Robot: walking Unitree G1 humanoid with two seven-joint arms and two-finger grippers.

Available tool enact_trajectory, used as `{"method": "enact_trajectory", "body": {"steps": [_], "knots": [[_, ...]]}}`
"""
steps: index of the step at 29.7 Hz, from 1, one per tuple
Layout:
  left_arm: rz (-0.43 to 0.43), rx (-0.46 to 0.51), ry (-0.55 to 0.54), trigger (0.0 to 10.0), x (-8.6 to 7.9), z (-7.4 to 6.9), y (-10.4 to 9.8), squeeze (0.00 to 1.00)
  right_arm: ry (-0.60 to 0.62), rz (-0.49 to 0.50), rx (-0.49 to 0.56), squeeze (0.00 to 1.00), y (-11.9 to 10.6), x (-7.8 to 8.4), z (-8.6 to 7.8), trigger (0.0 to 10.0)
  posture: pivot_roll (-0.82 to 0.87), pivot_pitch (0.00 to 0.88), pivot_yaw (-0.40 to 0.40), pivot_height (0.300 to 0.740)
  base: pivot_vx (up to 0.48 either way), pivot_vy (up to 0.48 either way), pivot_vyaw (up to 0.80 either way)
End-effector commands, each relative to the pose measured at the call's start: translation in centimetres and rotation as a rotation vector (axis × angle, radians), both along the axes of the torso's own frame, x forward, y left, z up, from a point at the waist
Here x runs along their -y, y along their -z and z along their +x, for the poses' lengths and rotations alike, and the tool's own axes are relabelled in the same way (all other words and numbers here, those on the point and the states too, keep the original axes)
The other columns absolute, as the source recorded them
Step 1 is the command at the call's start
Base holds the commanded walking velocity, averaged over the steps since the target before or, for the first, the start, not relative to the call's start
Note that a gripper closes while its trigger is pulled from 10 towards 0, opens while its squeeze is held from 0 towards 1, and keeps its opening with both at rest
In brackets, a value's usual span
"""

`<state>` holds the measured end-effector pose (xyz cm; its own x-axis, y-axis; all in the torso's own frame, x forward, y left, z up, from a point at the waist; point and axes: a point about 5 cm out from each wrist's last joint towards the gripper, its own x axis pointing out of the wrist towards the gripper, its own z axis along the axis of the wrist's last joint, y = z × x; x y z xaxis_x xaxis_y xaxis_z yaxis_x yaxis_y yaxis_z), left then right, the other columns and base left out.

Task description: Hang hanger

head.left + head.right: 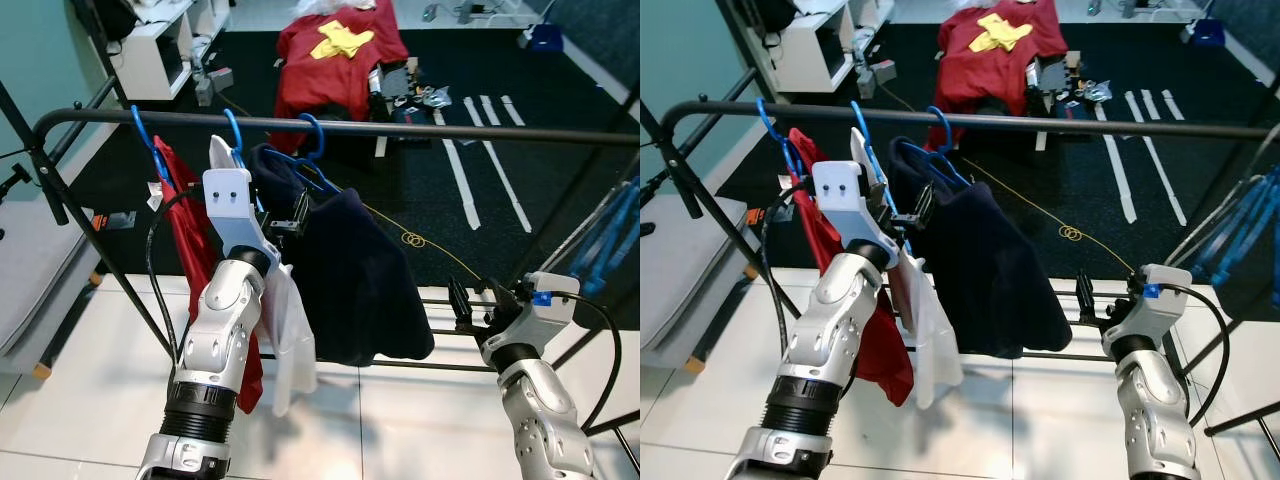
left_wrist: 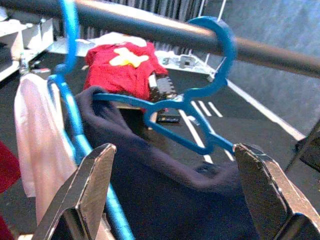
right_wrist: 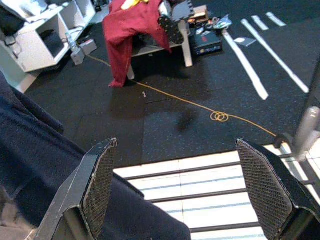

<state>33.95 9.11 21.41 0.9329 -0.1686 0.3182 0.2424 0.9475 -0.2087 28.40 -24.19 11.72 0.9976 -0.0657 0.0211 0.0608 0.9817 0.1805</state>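
Blue hanger hooked over rail, carrying navy garment (draped, sagging)

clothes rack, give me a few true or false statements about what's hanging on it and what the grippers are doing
1. Three blue hangers hook over the black rail. True.
2. The dark navy garment lies on the floor under the rack. False: it hangs on a blue hanger hooked over the rail.
3. The left gripper is raised near the navy garment's hanger, fingers open. True.
4. The right gripper is clamped on the rail. False: it is low, to the right of the navy garment, open and holding nothing.
5. A red garment hangs left of a white garment. True.
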Motion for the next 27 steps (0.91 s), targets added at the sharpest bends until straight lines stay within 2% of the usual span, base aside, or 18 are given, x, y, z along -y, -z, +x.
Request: {"method": "enact_trajectory", "body": {"steps": [1, 6, 12, 16, 19, 23, 27], "knots": [[0.011, -0.015, -0.016, 10.0, -0.2, -0.3, 0.7, 0.0, 0.001, 0.005, -0.002, 0.0, 0.2, -0.1, -0.2, 10.0, -0.1, 0.142, 0.06, 0.74, 0.0, 0.0, 0.0], [0.038, -0.009, -0.034, 10.0, 0.0, -0.3, 0.7, 0.0, 0.0, 0.008, -0.001, 0.0, 0.2, -0.2, -0.2, 10.0, -0.1, 0.141, 0.065, 0.74, 0.0, 0.0, 0.0], [0.168, 0.035, -0.202, 10.0, -1.3, 0.5, -0.2, 0.0, 0.003, 0.016, 0.004, 0.0, 0.2, -0.4, -0.2, 10.0, -0.11, 0.138, 0.074, 0.74, 0.0, 0.0, 0.0], [0.166, 0.039, -0.233, 10.0, -1.8, 0.7, -0.4, 0.0, 0.003, 0.017, 0.005, 0.0, 0.2, -0.4, -0.2, 10.0, -0.11, 0.138, 0.076, 0.74, 0.0, 0.0, 0.0], [0.181, 0.07, -0.275, 10.0, -3.2, 0.9, -1.2, 0.0, 0.004, 0.018, 0.006, 0.0, 0.2, -0.4, -0.2, 10.0, -0.1, 0.141, 0.075, 0.74, 0.0, 0.0, 0.0], [0.218, 0.051, -0.293, 10.0, -4.4, 1.4, -0.8, 0.0, 0.002, 0.018, 0.005, 0.0, 0.2, -0.4, -0.2, 10.0, -0.1, 0.146, 0.072, 0.74, 0.0, 0.0, 0.0], [0.218, 0.051, -0.293, 10.0, -4.4, 1.4, -0.8, 0.0, 0.002, 0.018, 0.005, 0.0, 0.2, -0.4, -0.2, 10.0, -0.1, 0.146, 0.072, 0.74, 0.0, 0.0, 0.0]]}}
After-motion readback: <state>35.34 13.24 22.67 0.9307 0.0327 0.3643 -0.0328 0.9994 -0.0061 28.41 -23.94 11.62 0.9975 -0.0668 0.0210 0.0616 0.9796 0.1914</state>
